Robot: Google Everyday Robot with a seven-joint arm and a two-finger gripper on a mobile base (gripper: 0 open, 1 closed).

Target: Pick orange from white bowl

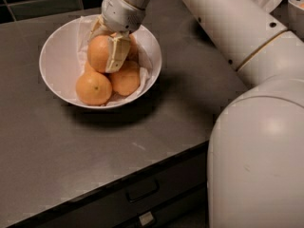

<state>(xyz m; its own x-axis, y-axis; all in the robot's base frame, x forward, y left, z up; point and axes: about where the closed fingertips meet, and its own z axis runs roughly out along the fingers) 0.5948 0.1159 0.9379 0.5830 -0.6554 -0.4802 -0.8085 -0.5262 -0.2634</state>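
The white bowl [57, 56] sits on the dark counter at the upper left, lined with crinkled white paper. It holds several oranges. My gripper [103, 46] reaches down into the bowl from above and is closing on the orange [99, 52], the topmost one, with one cream finger [116, 53] across its right side and the other at its upper left. The topmost orange still sits on the pile. An orange with a small dark stem dot [93, 88] lies at the bowl's front, and another orange [126, 79] lies to its right.
The dark grey counter [71, 146] runs to a front edge with drawers [142, 191] below. My white arm [237, 37] crosses the upper right and its large base link fills the lower right. A second white bowl [297, 8] shows at the far right edge.
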